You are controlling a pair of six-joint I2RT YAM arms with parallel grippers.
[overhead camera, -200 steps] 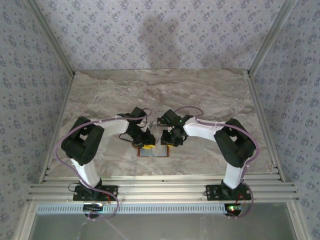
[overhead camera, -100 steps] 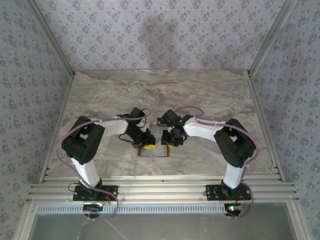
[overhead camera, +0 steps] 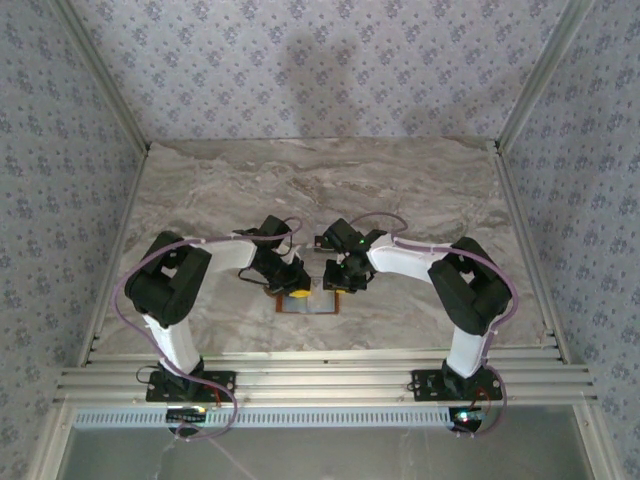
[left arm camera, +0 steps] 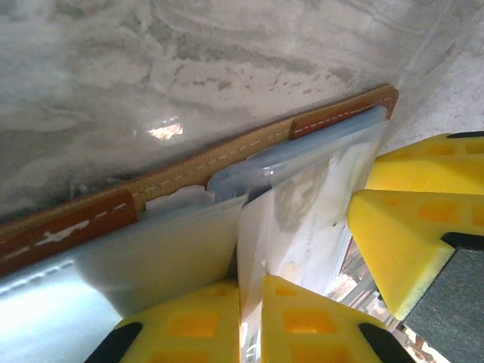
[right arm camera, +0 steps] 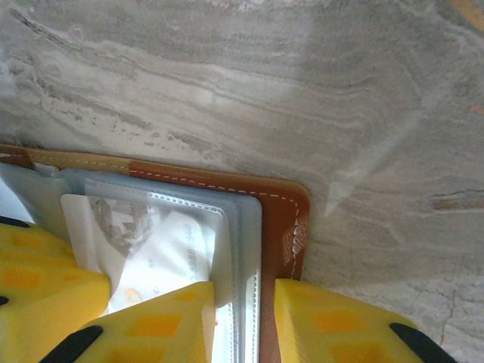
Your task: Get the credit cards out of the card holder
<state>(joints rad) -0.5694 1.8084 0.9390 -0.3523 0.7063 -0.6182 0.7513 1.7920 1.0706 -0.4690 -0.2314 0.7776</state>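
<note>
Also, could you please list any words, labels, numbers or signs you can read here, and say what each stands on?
No text can be read anywhere in these views.
The card inside the clear sleeve of the card holder bears a faint grey print, too blurred to read.

The bench (overhead camera: 400,190) is grey-beige marble with darker veins, and the walls (overhead camera: 300,60) are pale blue-grey with small flower sprigs. The card holder (right arm camera: 283,215) is orange-brown leather with white stitching and pale blue-grey lining. Its card (right arm camera: 162,242) is whitish with faint grey print, and the gripper fingers (right arm camera: 333,321) are bright yellow.
</note>
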